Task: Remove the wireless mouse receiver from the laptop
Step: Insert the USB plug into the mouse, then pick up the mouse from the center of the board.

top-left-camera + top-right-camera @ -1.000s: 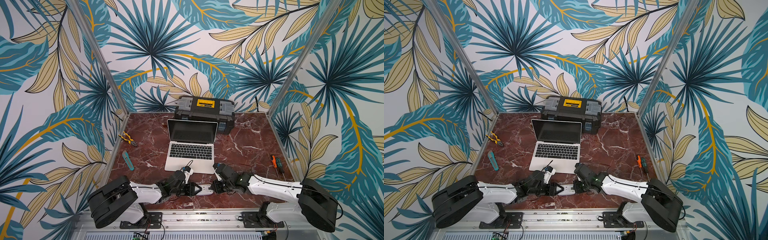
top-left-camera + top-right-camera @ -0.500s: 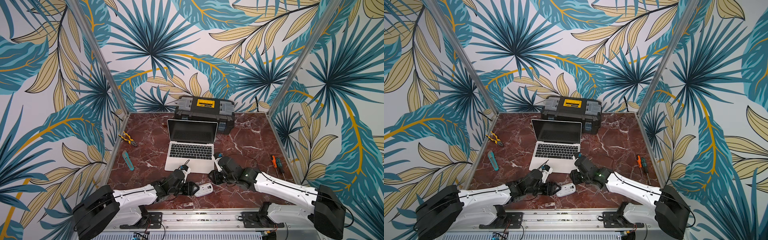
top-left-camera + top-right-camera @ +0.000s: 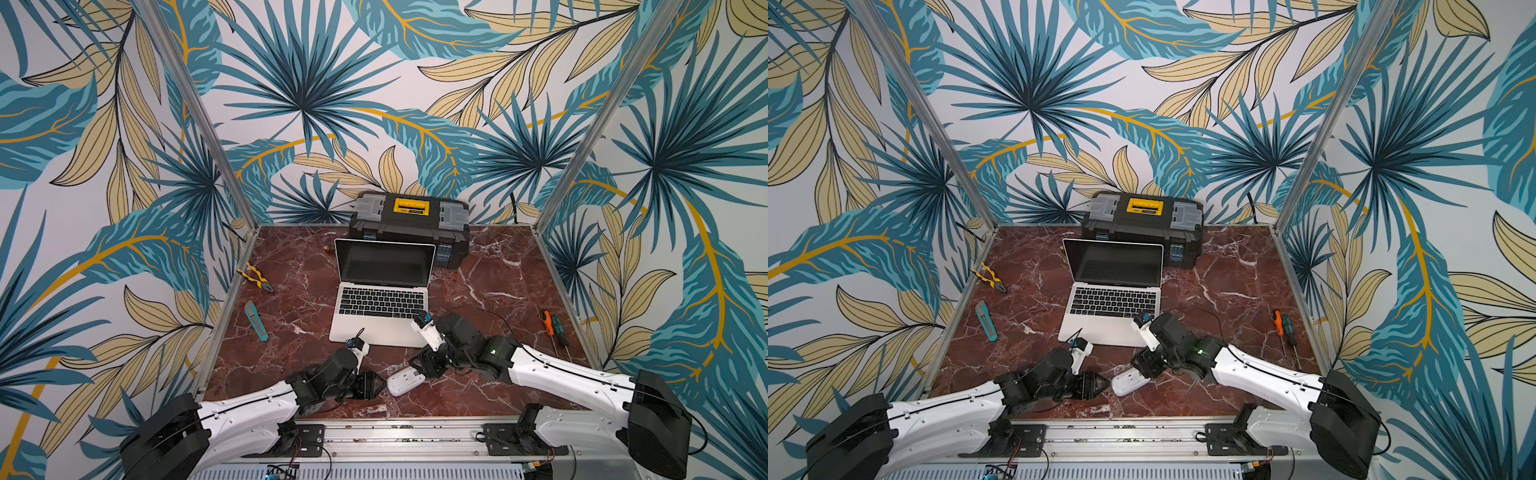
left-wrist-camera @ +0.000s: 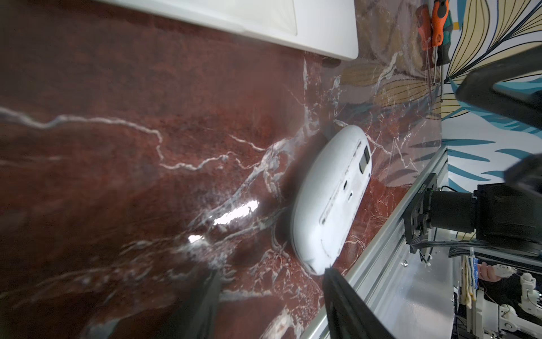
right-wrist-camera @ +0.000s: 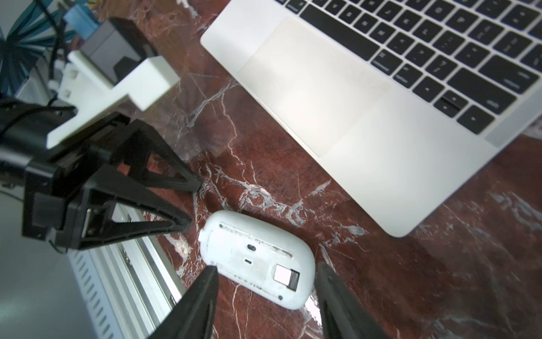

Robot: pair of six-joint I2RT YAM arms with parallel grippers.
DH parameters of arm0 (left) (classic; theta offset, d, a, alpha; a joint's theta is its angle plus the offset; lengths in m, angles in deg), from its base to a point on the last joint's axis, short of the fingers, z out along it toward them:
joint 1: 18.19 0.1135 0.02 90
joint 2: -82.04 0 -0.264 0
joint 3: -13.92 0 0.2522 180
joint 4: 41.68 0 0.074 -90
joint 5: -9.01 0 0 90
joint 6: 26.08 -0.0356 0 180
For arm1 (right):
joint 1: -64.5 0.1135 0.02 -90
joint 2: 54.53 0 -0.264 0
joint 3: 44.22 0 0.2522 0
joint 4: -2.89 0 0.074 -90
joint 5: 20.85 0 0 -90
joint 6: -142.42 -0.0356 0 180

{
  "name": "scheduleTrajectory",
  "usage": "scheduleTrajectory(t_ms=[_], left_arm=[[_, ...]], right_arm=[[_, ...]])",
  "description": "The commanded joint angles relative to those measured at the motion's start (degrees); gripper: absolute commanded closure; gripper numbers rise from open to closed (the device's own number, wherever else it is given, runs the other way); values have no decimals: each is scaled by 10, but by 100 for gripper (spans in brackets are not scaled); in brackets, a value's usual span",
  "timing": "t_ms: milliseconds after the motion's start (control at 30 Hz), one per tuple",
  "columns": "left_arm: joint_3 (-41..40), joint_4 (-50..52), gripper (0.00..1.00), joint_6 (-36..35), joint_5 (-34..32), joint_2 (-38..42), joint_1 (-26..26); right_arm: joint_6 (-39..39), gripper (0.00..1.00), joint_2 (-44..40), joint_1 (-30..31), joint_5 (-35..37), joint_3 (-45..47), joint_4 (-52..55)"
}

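The silver laptop stands open mid-table; its palm rest shows in the right wrist view. A white mouse lies upside down in front of it. A small silver-and-black receiver sits in a slot in the mouse's underside. My left gripper is open, with one fingertip at the mouse's end. My right gripper is open just above the mouse, a finger on either side, not touching it.
A black toolbox with a yellow handle stands behind the laptop. Yellow pliers and a teal utility knife lie to the left, and screwdrivers to the right. A metal rail borders the table's front edge.
Both grippers were shut close together at the front; both have opened. The mouse now lies free on the table and the right gripper has drawn back toward the laptop's corner.
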Motion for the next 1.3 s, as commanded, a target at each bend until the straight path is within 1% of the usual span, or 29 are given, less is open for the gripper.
scheduleTrajectory(t_ms=[0,67,133,233,267,367,400,433,533,633,667,767,867,967,1067,1167,1233,1267], left_arm=[[-20,15,40,22,-12,16,-2],[-19,18,40,22,-14,20,-2],[-17,22,40,23,-18,20,-2],[-19,30,41,31,-34,22,-1],[-22,31,41,38,-42,25,-1],[-29,47,40,58,-70,43,-1],[-30,59,40,61,-79,54,-1],[-31,66,40,64,-85,64,-1],[-36,75,40,64,-87,86,-2],[-35,66,40,52,-75,94,-1],[-32,67,40,46,-69,93,-2],[-18,80,40,31,-62,79,-2],[-19,78,40,31,-61,73,-2],[-22,73,40,33,-59,74,-1],[-23,68,40,33,-56,70,-1],[-23,63,40,33,-55,65,-1],[-25,58,39,33,-55,60,-1],[-25,56,39,33,-54,57,-1]], right_arm=[[84,40,4,8,-23,3,-29],[84,39,4,21,-16,14,-56],[71,36,8,43,15,24,-76],[35,35,25,96,90,28,-98],[11,35,35,115,128,24,-100],[-68,33,66,143,190,0,-79],[-90,30,76,157,207,-10,-70],[-94,25,80,168,213,-14,-66],[-82,23,81,184,215,-12,-51],[-27,23,53,183,192,15,-59],[-7,24,40,183,175,20,-63],[89,23,9,183,109,33,-72],[231,22,-14,183,66,45,-63],[344,18,-26,175,75,47,-37],[438,15,-26,131,54,54,-9],[492,14,-4,93,23,43,28],[522,9,16,70,20,37,40],[538,8,26,62,15,36,43]])
